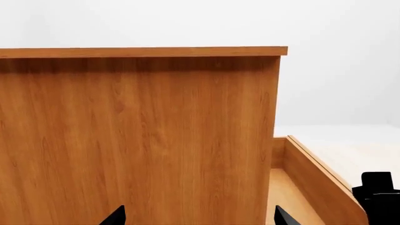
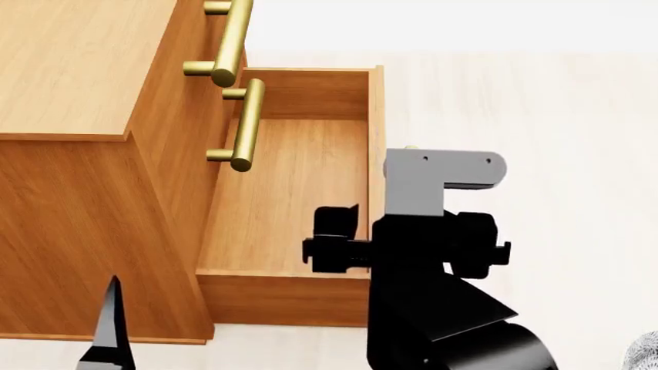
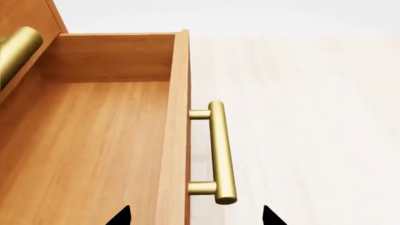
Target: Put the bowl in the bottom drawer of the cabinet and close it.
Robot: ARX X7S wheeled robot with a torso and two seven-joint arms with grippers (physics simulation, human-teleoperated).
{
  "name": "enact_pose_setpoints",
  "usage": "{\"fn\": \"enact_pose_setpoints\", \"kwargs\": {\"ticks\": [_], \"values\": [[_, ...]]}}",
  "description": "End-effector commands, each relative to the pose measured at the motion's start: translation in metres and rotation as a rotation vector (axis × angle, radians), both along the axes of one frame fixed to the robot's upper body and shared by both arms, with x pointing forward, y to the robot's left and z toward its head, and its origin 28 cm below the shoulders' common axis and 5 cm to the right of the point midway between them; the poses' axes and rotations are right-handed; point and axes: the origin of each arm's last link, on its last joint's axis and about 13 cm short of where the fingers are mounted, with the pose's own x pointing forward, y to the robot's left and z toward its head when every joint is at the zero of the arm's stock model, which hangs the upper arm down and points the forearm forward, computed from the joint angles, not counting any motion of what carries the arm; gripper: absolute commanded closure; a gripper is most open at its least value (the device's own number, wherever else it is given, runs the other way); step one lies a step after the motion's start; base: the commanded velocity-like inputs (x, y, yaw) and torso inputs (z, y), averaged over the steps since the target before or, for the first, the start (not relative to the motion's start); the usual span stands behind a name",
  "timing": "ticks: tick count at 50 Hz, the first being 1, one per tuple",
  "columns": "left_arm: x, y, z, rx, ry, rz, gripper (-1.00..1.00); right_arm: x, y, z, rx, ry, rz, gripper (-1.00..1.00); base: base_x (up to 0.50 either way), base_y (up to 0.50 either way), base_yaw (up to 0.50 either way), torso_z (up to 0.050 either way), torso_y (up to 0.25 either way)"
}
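Above the open, bare bottom drawer point(image 2: 298, 177) of the cabinet point(image 2: 82, 69): right gripper point(image 3: 195, 216), jaws spread, straddling its front; left gripper point(image 1: 198, 216) likewise spread.

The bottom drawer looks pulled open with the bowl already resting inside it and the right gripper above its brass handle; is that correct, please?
Not quite: the bottom drawer is open, but it holds nothing. The head view and right wrist view show only bare wood inside. The right gripper is open over the drawer's front panel and brass handle.

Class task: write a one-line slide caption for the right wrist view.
Right gripper, open, hovers over the pulled-out empty bottom drawer beside its brass handle.
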Motion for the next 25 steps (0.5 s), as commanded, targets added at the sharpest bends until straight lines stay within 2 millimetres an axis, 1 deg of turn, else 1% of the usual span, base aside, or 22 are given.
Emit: {"fn": "enact_pose_setpoints", "kwargs": {"ticks": [1,25], "values": [[-0.0022,-0.0009,0.0061,-0.031,-0.037,-0.023,-1.0,0.0035,0.0014,-0.0026,0.038,0.002,0.021,-1.0,0.0,0.0,0.0,0.0,0.0],[-0.0028,-0.0007,0.0067,-0.032,-0.037,-0.022,-1.0,0.0076,-0.0017,-0.0087,0.056,0.032,0.014,-1.0,0.0,0.0,0.0,0.0,0.0]]}}
